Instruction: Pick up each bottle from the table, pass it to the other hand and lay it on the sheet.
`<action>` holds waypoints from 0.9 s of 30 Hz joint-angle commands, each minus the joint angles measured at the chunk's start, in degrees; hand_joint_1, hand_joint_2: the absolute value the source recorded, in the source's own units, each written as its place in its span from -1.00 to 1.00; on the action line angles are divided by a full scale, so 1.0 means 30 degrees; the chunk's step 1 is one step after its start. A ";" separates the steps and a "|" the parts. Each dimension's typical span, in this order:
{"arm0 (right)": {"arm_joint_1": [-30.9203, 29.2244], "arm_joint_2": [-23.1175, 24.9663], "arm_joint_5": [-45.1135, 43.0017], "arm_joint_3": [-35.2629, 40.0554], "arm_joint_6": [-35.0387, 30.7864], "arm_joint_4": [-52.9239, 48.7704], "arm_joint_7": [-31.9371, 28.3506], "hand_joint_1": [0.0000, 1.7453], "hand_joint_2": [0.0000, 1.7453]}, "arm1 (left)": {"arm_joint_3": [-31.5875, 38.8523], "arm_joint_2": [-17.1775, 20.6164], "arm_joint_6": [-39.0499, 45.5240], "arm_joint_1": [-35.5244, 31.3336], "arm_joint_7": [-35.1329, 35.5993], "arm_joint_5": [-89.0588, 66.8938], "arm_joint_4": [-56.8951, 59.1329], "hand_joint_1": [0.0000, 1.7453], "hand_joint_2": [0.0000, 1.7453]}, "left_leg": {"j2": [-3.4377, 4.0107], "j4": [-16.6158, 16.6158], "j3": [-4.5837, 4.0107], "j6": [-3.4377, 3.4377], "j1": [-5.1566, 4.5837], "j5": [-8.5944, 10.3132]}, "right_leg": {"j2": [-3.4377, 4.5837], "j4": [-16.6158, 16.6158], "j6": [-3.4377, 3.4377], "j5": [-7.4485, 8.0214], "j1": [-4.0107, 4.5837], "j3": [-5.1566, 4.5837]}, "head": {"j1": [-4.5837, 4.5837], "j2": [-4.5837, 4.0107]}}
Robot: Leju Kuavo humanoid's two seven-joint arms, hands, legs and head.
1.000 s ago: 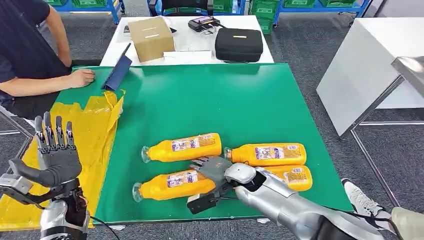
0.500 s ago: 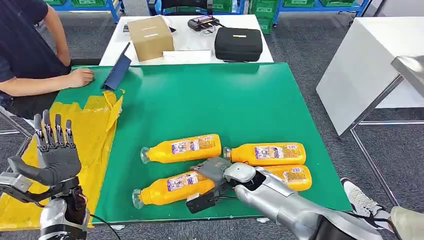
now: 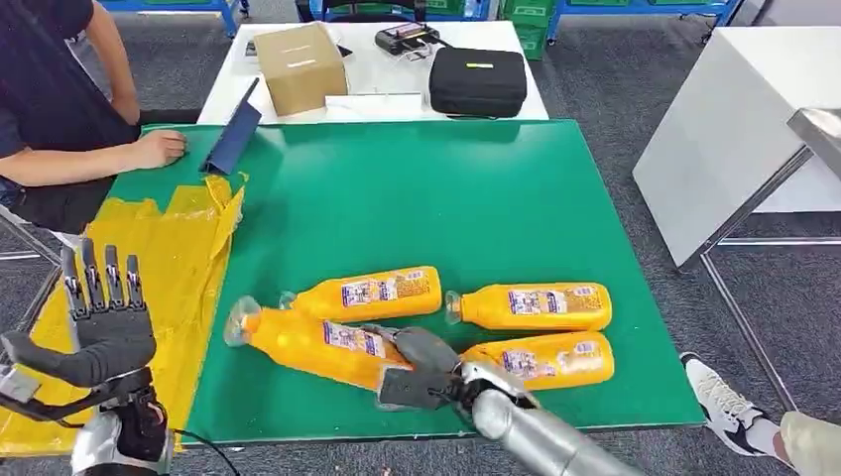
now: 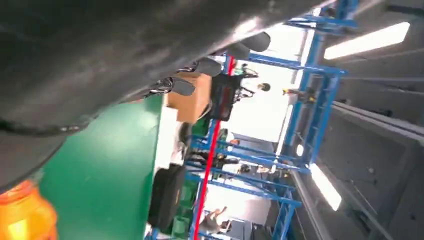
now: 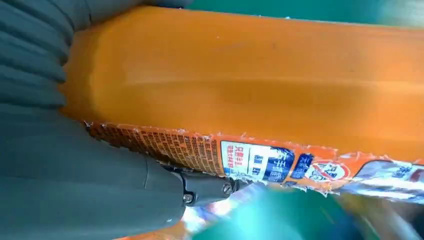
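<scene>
Since the earlier frame the nearest bottle (image 3: 315,343) has swung: its cap end, which lay low near the front edge of the green worktop (image 3: 397,198), now sits higher and further left, its body slanting down to the right robot hand (image 3: 421,369), which has shifted lower in the frame.

In the head view, that right robot hand is wrapped around the bottle's base end at lower centre, fingers closed on it. Three other bottles lie on the worktop: one (image 3: 367,293) just above the held one, one (image 3: 531,306) at centre right, one (image 3: 545,359) below that. The left robot hand (image 3: 104,322) stands at lower left over the yellow sheet (image 3: 183,258), fingers straight and spread, holding nothing. A person's hand (image 3: 159,149) rests at the upper left.

In the left wrist view, an orange bottle end (image 4: 22,215) shows at the lower left corner beside the green surface.

In the right wrist view, the orange body and label fill the frame, with grey fingers (image 5: 35,45) pressed against it.

The pick-up appears under way. Next, I judge, the bottle must be lifted and turned upright, cap up, by the right hand.
</scene>
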 commanded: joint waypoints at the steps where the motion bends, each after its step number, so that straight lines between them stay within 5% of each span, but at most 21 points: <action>1: 0.5023 0.1412 0.0107 -0.7968 -0.0074 -0.8471 -0.1299 1.00 1.00 | -0.0109 -0.0800 -0.0844 0.1477 0.0619 -0.0173 -0.1790 -1.00 1.00 | -0.0139 0.0010 -0.0144 -0.0023 0.0000 0.0006 | -0.0075 0.0009 -0.0003 -0.0033 0.0005 -0.0107 | 0.0007 0.0000; 15: 0.5044 0.1808 0.0634 -0.8058 -0.0431 -0.8156 -0.1768 1.00 1.00 | -0.0881 -0.0768 -0.1020 0.1574 0.0703 -0.0739 -0.1735 -1.00 1.00 | -0.0148 -0.0005 -0.0279 0.0004 -0.0029 0.0046 | -0.0110 -0.0004 -0.0001 -0.0012 -0.0035 -0.0242 | 0.0015 0.0000; 27: 0.3767 0.2155 0.3612 -0.5160 -0.0023 -0.4533 0.0019 1.00 1.00 | -0.7413 -0.0329 -0.0804 0.2870 0.0665 -0.3902 -0.3514 -1.00 1.00 | -0.0134 -0.0012 -0.0283 0.0012 -0.0026 0.0048 | -0.0083 -0.0020 0.0000 -0.0003 -0.0032 -0.0233 | 0.0015 0.0000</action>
